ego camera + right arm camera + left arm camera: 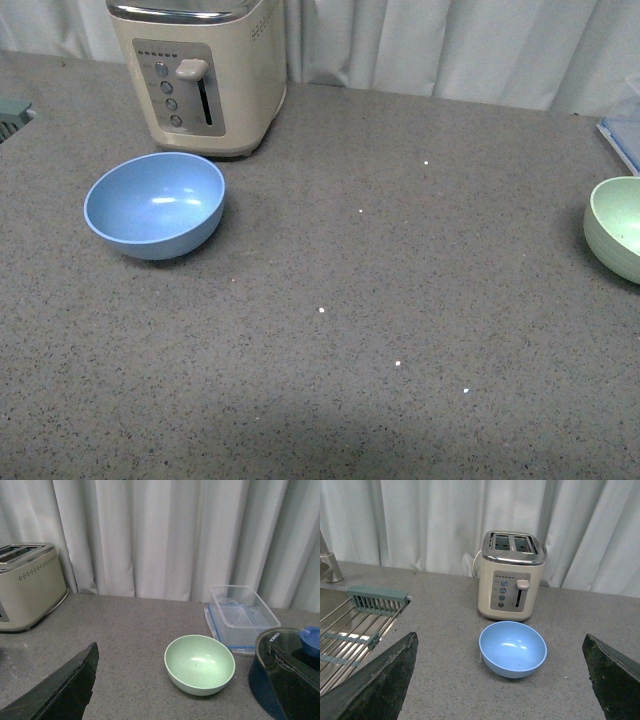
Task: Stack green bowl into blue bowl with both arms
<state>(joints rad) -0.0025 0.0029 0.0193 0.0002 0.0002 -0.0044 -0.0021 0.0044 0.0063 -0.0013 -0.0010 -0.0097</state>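
Observation:
The blue bowl point(155, 205) stands upright and empty at the left of the grey counter, just in front of the toaster. At the far right edge of the front view the green bowl point(618, 227) is partly cut off. Neither arm shows in the front view. In the left wrist view my left gripper point(502, 680) is open, its fingers point(380, 680) wide apart, with the blue bowl point(512, 648) ahead between them and untouched. My right gripper point(187, 685) is open too, and the empty green bowl point(200, 664) sits ahead between its fingers point(60, 690).
A cream toaster point(200, 70) stands behind the blue bowl. A sink with a wire rack point(350, 630) lies at the far left. Beside the green bowl are a clear plastic box point(240, 615) on its lid and a dark blue jug point(280, 675). Curtains hang behind.

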